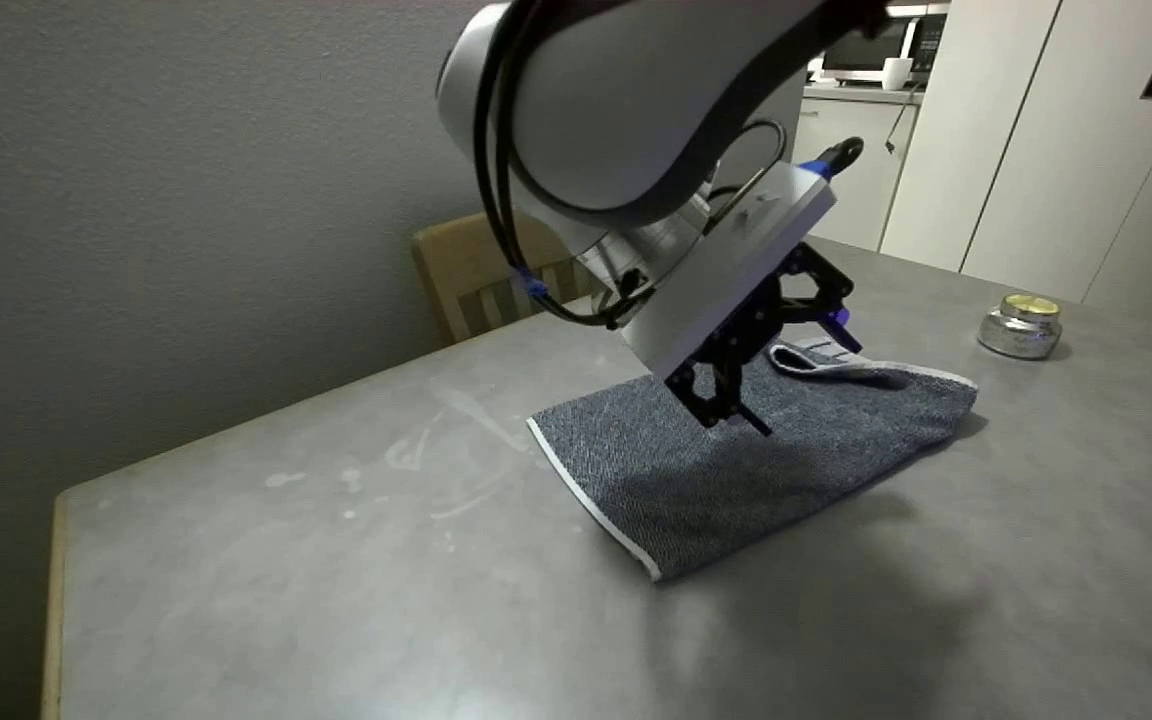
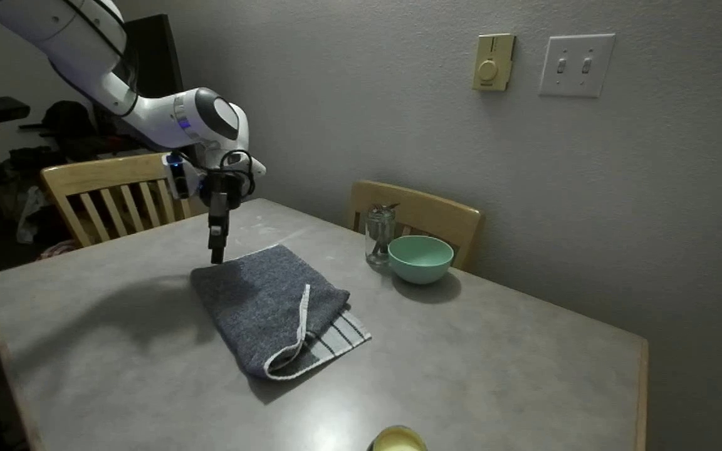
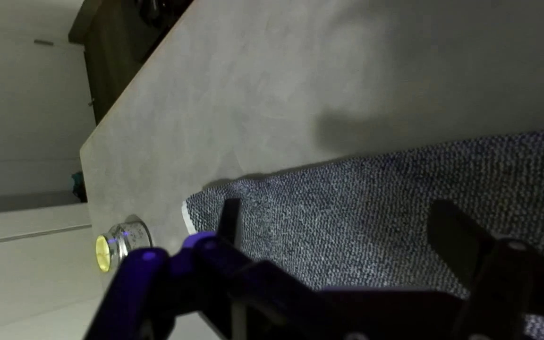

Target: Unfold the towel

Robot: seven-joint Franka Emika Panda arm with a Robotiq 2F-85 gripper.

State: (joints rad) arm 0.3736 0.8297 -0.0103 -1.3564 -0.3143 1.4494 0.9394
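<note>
The towel [image 2: 254, 294] I saw lay on the bench [image 2: 492, 351], the tool [image 1: 809, 390] above it. In an exterior view the jar [image 2: 398, 440] stood before the towel. To the towel's right, toward the wall [image 2: 336, 94], stood the bowl [image 2: 420, 275], with the glass [image 2: 371, 233] just left of it and cutlery [image 2: 387, 207] in the glass. One chair [image 2: 436, 210] stood behind those two, another chair [image 2: 110, 173] at the left, behind the bench and the tool.

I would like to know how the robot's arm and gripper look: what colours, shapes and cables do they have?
The Panda arm is white and rounded, with some dark grey. Black cables run along it, with a blue wrap at one spot. The Robotiq gripper is black, angular and openwork, with straight fingers.
</note>
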